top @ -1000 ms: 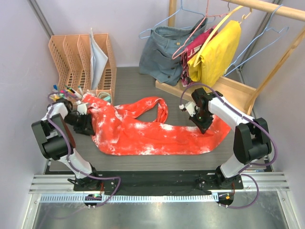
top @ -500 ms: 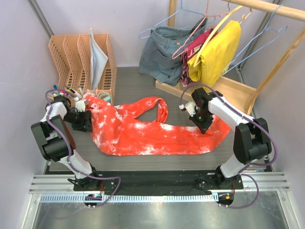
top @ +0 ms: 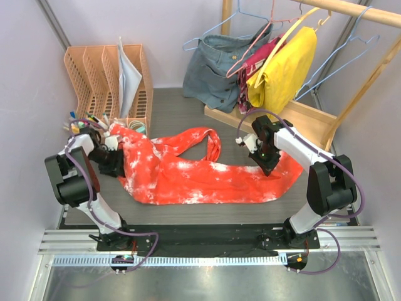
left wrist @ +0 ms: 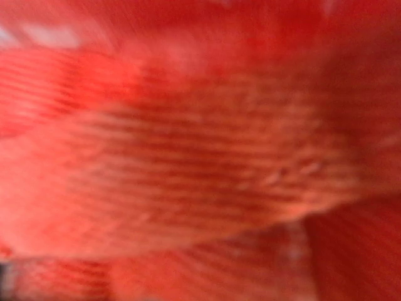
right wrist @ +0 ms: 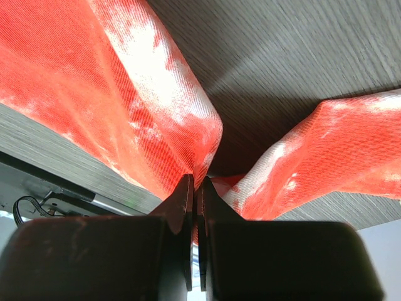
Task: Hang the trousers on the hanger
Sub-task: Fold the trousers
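One change: left hand point(top: 114, 164) nudged into trousers point(top: 200, 179), grip unclear; right hand point(right wrist: 195, 188) clamps trousers.

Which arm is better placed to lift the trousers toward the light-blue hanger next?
Right, probably. The right claw is shut on a fold of the trousers, on the side nearer the empty light-blue hanger. The left claw is at the far end, its grip hidden by fabric.

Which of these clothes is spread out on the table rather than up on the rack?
The red-orange trousers with white splotches. The grey-blue denim garment and the yellow garment are both up at the wooden rack behind.
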`<state>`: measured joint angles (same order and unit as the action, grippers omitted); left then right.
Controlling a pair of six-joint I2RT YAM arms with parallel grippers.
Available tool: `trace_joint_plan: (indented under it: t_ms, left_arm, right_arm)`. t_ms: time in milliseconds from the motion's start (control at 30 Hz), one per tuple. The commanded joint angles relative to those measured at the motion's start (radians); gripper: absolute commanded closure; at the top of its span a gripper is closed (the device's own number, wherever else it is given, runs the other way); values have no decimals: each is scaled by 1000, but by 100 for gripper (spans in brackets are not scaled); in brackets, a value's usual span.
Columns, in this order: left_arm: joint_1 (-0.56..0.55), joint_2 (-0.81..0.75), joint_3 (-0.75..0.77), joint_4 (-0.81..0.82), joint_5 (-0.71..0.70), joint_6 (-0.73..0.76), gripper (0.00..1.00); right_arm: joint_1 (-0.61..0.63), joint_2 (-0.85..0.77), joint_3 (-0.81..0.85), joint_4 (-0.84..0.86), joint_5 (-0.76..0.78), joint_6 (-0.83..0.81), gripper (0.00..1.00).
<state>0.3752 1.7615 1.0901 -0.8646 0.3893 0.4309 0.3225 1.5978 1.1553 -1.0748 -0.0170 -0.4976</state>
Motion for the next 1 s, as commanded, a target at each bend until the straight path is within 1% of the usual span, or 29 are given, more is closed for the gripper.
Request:
trace_joint_plan:
  t_ms: [0,33,67,100,133,167,200,233,267,333,400,433,467,500,533,567,633,667,700,733,767,833,867,900,933,967]
  left_arm:
    - [5,-77,-55,-129,-104,103,58]
    - [10,-92,-44,-140,-122,108,66]
    - [34,-105,-26,-180,-135,115,81]
    - [53,-126,3,-216,-135,123,89]
    - [74,-132,84,-252,-135,129,97]
    - [120,-140,131,-333,-139,152,100]
    - [142,-151,180,-368,-159,169,100]
    - [158,-160,270,-401,-174,186,100]
    - [194,-171,309,-434,-193,227,100]
    - [224,-198,393,-490,-239,261,100]
    - [257,-214,422,-519,-298,299,100]
    - [264,-220,421,-514,-322,310,100]
    - [283,-226,409,-499,-346,319,100]
    - [294,-231,393,-446,-371,328,100]
    - [316,-231,358,-424,-412,328,100]
    - [324,-224,346,-409,-429,327,100]
    - [343,-211,306,-372,-455,321,100]
    - [346,-214,288,-354,-467,321,100]
    - [349,-217,249,-305,-480,327,100]
    - [355,-221,234,-291,-503,331,100]
    - [355,-221,222,-284,-507,332,100]
    - [355,-217,206,-292,-504,332,100]
    - [355,-212,203,-292,-498,327,100]
    - [355,-212,192,-294,-497,322,100]
    - [355,-212,185,-289,-494,322,100]
    - [355,-215,177,-286,-494,324,100]
  right_arm:
    - [0,-12,14,-13,-4,-2,99]
    - [0,-15,17,-19,-4,-4,99]
    - [0,-22,20,-22,0,-7,99]
    - [0,-30,24,-36,0,-16,99]
    - [0,-36,35,-42,2,-21,99]
    - [1,-45,44,-51,2,-25,99]
    - [3,-61,55,-75,2,-33,99]
    - [12,-67,75,-86,2,-36,99]
    - [18,-73,86,-97,0,-39,99]
    - [45,-78,102,-123,-11,-38,99]
    - [75,-70,106,-125,-26,-18,97]
    - [93,-64,106,-123,-38,-9,91]
    - [134,-56,109,-125,-50,-3,81]
    - [148,-46,116,-128,-99,2,72]
    - [158,-44,124,-129,-124,14,62]
    - [156,-44,133,-131,-145,24,48]
    - [132,-62,161,-143,-192,27,31]
    - [77,-70,170,-157,-207,21,16]
    - [31,-84,188,-165,-236,10,12]
    - [-9,-100,195,-172,-247,-21,10]
    - [-87,-108,196,-183,-247,-36,10]
    - [-135,-121,158,-183,-218,-67,11]
    - [-158,-122,138,-168,-204,-84,13]
    - [-190,-122,91,-156,-189,-91,18]
    - [-204,-121,66,-143,-157,-102,21]
    - [-214,-118,38,-99,-129,-117,25]
